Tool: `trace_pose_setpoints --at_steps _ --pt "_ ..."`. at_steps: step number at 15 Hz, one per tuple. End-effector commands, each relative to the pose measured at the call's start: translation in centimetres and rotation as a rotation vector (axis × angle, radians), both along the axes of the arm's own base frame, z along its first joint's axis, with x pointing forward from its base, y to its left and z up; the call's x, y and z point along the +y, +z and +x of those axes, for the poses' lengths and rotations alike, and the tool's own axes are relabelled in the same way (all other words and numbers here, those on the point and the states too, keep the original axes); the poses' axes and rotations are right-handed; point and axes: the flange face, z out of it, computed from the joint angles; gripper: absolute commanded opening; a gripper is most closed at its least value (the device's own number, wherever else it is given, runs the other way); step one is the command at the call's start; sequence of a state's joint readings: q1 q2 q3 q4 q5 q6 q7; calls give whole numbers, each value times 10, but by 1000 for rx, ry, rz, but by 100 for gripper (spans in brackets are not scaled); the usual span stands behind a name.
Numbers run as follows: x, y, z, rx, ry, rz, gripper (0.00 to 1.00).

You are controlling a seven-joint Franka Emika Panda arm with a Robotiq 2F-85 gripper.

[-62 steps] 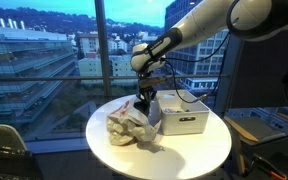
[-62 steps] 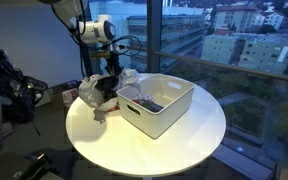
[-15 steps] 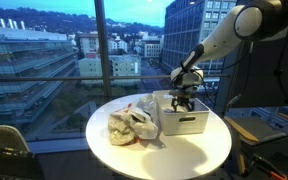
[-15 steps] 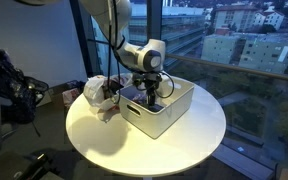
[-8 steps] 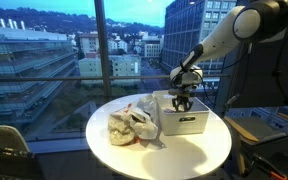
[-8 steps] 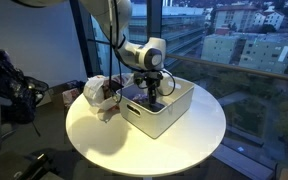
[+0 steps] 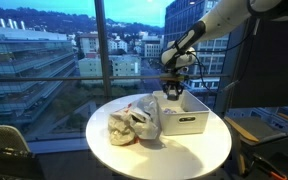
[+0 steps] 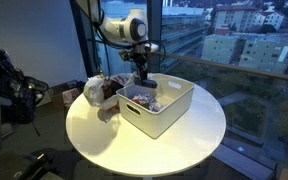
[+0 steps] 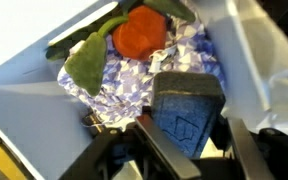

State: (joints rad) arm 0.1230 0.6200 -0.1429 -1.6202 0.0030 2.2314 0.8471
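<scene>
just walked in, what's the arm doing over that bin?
The Franka arm's gripper hovers over the white rectangular plastic bin on the round white table, beside the crumpled plastic bag. Wrist view shows an orange round item, green cloths and a dark block in the gripper. Open or shut: about half open, holding the dark block.

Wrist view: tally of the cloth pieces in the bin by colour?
Orange-red cloth: 1
Green cloth: at least 2
Blue-and-white checked cloth: 1
Total: at least 4, all lying in the white bin.
</scene>
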Motion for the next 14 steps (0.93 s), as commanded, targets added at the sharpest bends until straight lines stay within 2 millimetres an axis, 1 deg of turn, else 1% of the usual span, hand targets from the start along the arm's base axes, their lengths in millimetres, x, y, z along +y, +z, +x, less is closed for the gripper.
trace_pose_setpoints --at_steps 1,2,4,6,7,13,14 --pt "57 48 -28 12 199 44 31" --pt "72 54 -33 17 251 65 31" --pt "99 58 -39 31 349 123 31" --pt "115 50 -38 36 456 160 31" --pt "121 44 -37 42 507 183 31" --pt "155 -20 -23 124 841 210 31" --pt "166 -27 -21 131 896 202 31"
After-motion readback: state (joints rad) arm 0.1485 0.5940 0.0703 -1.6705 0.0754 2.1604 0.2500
